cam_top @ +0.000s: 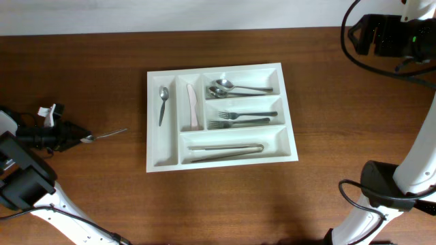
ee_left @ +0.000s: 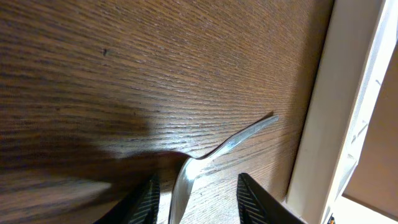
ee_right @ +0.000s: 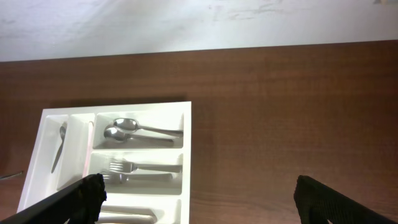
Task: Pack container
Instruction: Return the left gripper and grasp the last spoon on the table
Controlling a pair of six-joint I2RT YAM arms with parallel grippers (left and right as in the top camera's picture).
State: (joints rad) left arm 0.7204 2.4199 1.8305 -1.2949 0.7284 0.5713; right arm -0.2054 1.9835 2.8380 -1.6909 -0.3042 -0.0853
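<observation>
The white cutlery tray [cam_top: 154,122] lies in the middle of the table and holds spoons, forks and knives in its five compartments. It also shows in the right wrist view [ee_right: 186,155] and as a white wall in the left wrist view [ee_left: 317,124]. A loose silver utensil [cam_top: 109,134] lies on the wood left of the tray. My left gripper [cam_top: 83,136] is low at the table, open, with its fingers on either side of the near end of that utensil [ee_left: 224,146]; a gap shows beside it [ee_left: 196,190]. My right gripper [cam_top: 357,34] is raised at the far right, open wide and empty [ee_right: 198,186].
In the tray, a spoon [cam_top: 163,102] and a pale pink knife [cam_top: 193,107] lie in the narrow compartments, two spoons [cam_top: 231,87], two forks [cam_top: 238,118] and long knives [cam_top: 225,150] in the long ones. A pale wall runs behind the table's far edge.
</observation>
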